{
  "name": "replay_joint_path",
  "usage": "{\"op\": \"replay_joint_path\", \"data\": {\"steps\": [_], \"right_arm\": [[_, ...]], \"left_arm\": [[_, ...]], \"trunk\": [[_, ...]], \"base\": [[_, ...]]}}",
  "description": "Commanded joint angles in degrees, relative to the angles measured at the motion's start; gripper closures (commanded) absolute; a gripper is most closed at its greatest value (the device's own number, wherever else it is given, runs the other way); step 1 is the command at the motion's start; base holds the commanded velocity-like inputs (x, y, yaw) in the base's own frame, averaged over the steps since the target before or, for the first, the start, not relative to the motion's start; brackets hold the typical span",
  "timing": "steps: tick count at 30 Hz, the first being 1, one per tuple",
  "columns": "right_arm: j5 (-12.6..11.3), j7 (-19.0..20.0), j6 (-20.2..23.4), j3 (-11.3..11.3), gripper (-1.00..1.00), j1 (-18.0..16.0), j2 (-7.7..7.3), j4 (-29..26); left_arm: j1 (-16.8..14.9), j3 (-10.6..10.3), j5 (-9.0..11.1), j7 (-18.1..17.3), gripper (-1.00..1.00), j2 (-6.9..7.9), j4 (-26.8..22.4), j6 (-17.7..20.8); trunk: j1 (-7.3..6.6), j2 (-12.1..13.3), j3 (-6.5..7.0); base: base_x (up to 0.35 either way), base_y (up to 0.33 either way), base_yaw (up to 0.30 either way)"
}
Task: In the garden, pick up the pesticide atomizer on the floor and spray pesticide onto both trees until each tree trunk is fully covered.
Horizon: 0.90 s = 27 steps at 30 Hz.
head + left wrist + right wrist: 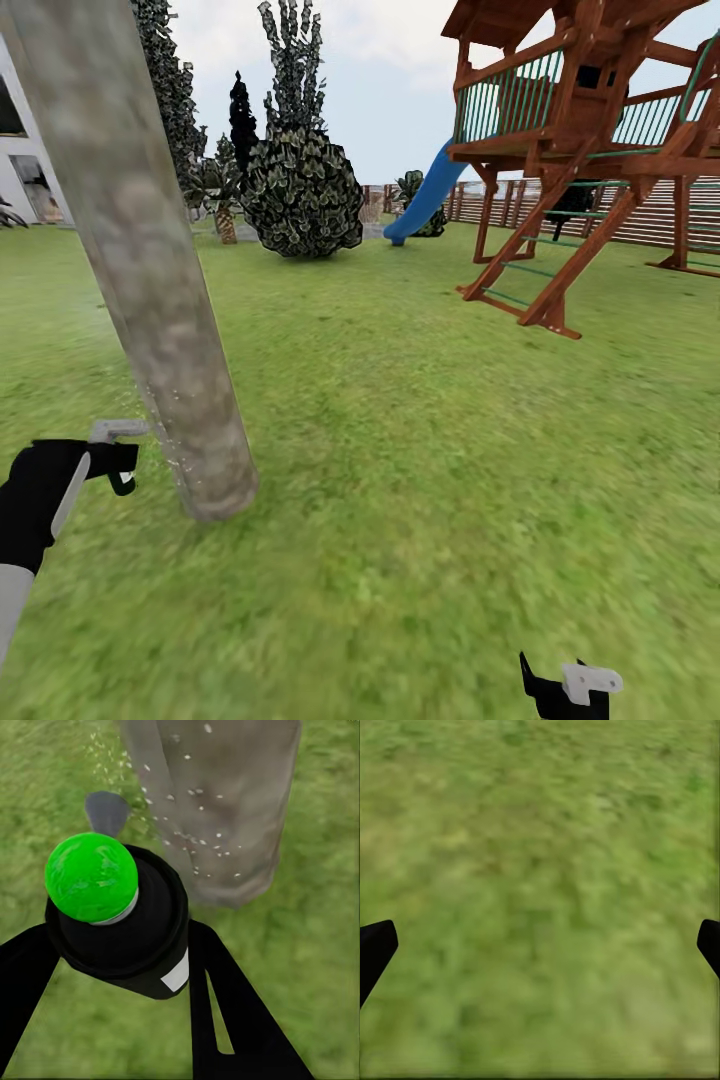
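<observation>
A thick mottled grey-beige tree trunk (150,270) slants across the left of the head view, and its base (215,490) meets the lawn. My left gripper (108,462) hangs just left of that base. In the left wrist view it (127,971) is shut on the pesticide atomizer (139,934), a black bottle with a round green top (91,876), aimed at the trunk (225,795). White-yellow pesticide specks (187,832) float between the bottle and the bark. Low at the front right, my right gripper (572,690) is open over bare grass (540,900).
A wooden play tower (580,130) with a blue slide (428,195) stands at the right, before a slatted fence (660,215). A round dark bush (300,195), tall dark trees (295,65) and a small palm (222,190) are far back. The white house (25,160) is at the left edge.
</observation>
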Motion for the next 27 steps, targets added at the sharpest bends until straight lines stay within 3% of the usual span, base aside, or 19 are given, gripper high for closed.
{"op": "replay_joint_path", "data": {"steps": [1, 8, 18, 27], "right_arm": [[0.01, 0.55, -0.2, -0.48, -1.0, -0.05, 0.01, 0.03], [0.01, 0.55, -0.2, -0.48, -1.0, -0.05, 0.08, 0.03], [0.01, 0.55, -0.2, -0.48, -1.0, -0.05, 0.04, 0.03], [0.01, 0.55, -0.2, -0.48, -1.0, -0.05, 0.02, 0.03]], "left_arm": [[-0.26, 0.11, 0.15, -0.16, 1.0, 0.31, -0.11, 0.28], [0.07, 0.03, 0.07, 0.11, 1.0, 0.42, -0.14, 0.15], [0.34, 0.04, 0.15, 0.4, 1.0, 0.34, -0.14, -0.2], [0.64, 0.02, 0.07, 0.83, 1.0, 0.2, -0.14, -0.82]], "trunk": [[-0.02, -0.02, -0.05], [-0.02, -0.02, -0.05], [-0.02, -0.02, -0.05], [-0.02, -0.02, -0.05]], "base": [[-0.016, -0.002, 0.0], [0.039, -0.026, 0.076], [0.252, -0.073, 0.043], [0.024, -0.118, 0.133]]}}
